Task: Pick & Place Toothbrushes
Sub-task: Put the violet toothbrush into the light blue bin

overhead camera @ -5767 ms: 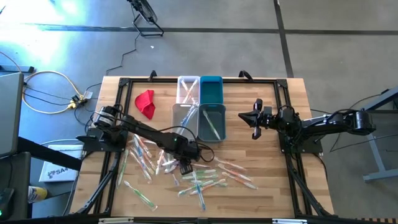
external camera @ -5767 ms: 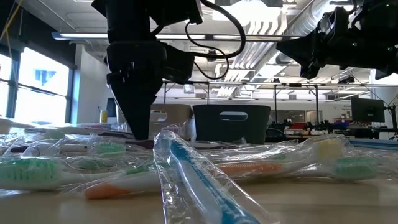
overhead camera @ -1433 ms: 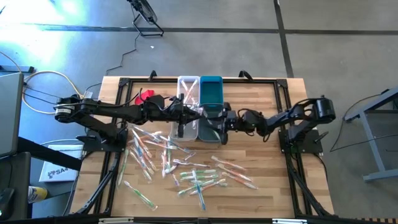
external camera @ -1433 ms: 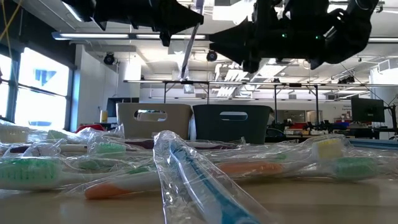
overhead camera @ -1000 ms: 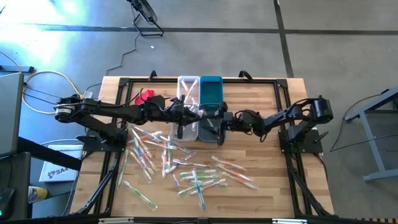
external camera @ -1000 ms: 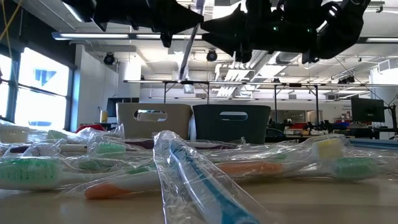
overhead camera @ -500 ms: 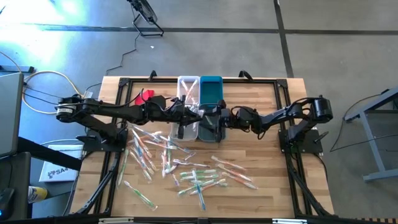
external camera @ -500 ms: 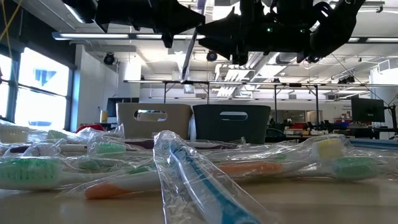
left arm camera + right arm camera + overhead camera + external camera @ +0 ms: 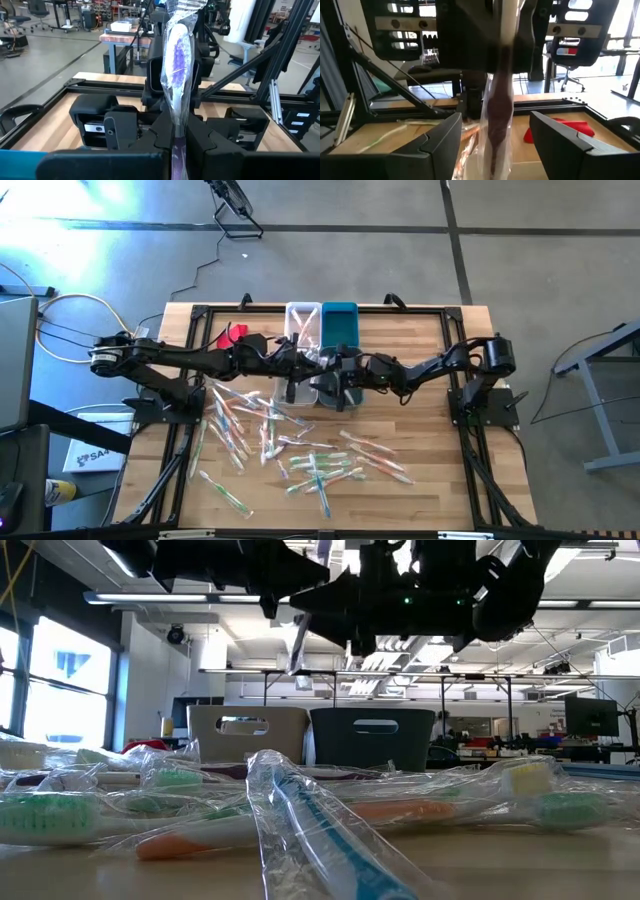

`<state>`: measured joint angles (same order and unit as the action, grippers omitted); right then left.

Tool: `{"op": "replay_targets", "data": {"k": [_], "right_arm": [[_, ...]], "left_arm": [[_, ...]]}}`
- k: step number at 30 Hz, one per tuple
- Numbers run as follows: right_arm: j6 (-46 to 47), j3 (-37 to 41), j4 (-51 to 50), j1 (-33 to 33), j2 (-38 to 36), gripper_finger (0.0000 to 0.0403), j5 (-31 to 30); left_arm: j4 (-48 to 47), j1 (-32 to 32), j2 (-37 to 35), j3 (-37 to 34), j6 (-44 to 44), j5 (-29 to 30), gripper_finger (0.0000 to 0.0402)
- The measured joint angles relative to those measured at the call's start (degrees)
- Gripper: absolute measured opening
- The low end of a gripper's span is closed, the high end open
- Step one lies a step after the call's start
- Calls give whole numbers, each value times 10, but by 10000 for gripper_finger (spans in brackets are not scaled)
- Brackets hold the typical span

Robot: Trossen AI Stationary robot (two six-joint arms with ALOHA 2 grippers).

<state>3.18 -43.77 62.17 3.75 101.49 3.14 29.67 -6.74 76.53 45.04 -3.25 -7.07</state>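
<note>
High view | your right tool [image 9: 332, 370] has closed in since earlier, fingers spread around the purple wrapped toothbrush [image 9: 178, 65] | left tool [image 9: 314, 367] pinches its handle above the bins [image 9: 322, 330]

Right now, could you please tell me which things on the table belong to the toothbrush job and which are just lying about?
Job: wrapped toothbrush pinched in left claw; open right claw around it; loose toothbrushes; bins.
Lying about: red cloth; yellow cable.

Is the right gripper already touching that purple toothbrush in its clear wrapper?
Apart. In the right wrist view the wrapped purple toothbrush hangs between the right gripper's spread fingers, with gaps on both sides.
</note>
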Motion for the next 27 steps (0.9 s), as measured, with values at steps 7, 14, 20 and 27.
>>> {"op": "replay_targets", "data": {"k": [7,14,20,27], "right_arm": [[-2,-2,3,0,-3,214,0],[-3,-2,4,0,-3,160,-1],[-3,-2,5,0,-3,115,0],[-4,-2,6,0,-3,76,0]], "left_arm": [[-7,0,0,0,3,0,13],[-12,0,0,0,4,1,13],[-12,0,0,0,4,2,13],[-15,0,0,0,4,2,13]]}}
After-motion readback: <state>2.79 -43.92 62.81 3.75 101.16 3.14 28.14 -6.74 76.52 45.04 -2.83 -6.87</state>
